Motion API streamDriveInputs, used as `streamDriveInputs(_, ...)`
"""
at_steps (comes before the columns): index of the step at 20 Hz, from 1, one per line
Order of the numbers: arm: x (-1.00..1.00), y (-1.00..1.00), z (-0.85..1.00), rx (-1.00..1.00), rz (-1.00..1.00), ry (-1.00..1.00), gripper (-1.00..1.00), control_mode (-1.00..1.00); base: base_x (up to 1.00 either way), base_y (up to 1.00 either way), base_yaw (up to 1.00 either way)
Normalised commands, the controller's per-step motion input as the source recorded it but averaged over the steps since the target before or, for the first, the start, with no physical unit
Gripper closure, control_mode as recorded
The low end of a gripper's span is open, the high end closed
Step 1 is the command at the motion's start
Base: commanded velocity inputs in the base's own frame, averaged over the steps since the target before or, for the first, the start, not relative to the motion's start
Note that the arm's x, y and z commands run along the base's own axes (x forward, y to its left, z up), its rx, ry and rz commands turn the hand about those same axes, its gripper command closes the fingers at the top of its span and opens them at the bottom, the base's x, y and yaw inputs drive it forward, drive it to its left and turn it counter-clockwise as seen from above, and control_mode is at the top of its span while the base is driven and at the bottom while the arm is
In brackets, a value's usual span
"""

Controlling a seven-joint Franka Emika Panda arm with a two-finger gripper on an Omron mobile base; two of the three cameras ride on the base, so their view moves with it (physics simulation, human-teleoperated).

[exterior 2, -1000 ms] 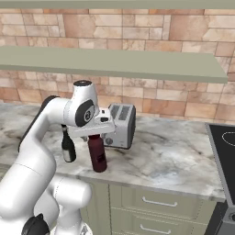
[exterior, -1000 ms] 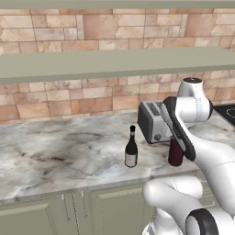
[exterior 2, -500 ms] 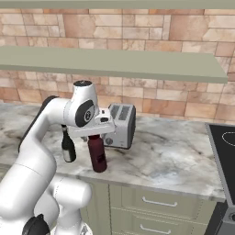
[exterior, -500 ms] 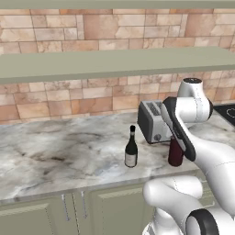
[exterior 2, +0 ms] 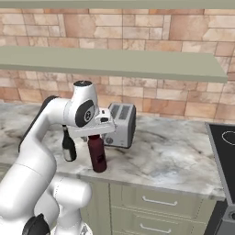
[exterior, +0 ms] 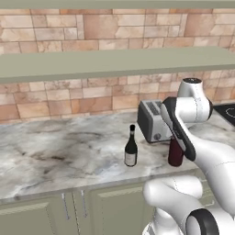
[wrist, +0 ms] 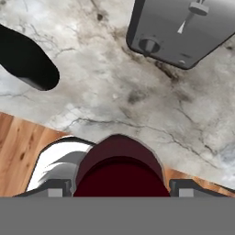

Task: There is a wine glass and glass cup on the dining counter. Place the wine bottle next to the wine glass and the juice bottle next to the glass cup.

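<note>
The juice bottle (exterior 2: 97, 156), stubby and dark red, stands near the front edge of a marble wall counter (exterior 2: 160, 160). My gripper (exterior 2: 95, 134) sits over its top from above. In the hand view the fingertips (wrist: 56, 187) press against both sides of the juice bottle (wrist: 119, 167), so the gripper is shut on it. The wine bottle (exterior: 131, 149), black with a pale label, stands upright just to its left, apart from it. My forearm hides the upper part of the juice bottle (exterior: 174, 156) in the left base view. The wine glass, the glass cup and the dining counter are out of view.
A silver toaster (exterior 2: 120, 124) stands right behind the juice bottle against the brick wall. A green shelf (exterior 2: 114, 62) runs above the counter. A black cooktop (exterior 2: 225, 151) lies at the right. Green cabinet drawers (exterior 2: 156, 202) sit below, with wood floor (wrist: 23, 151) past the counter edge.
</note>
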Motion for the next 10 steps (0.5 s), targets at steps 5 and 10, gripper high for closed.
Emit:
streamDriveInputs(5, 0.00, 0.00, 0.00, 0.00, 0.00, 0.00, 1.00, 1.00, -0.48, 0.16, 0.04)
streamDriveInputs(10, 0.00, 0.00, 0.00, 0.00, 0.00, 0.00, 1.00, 1.00, -0.32, 0.18, 0.65)
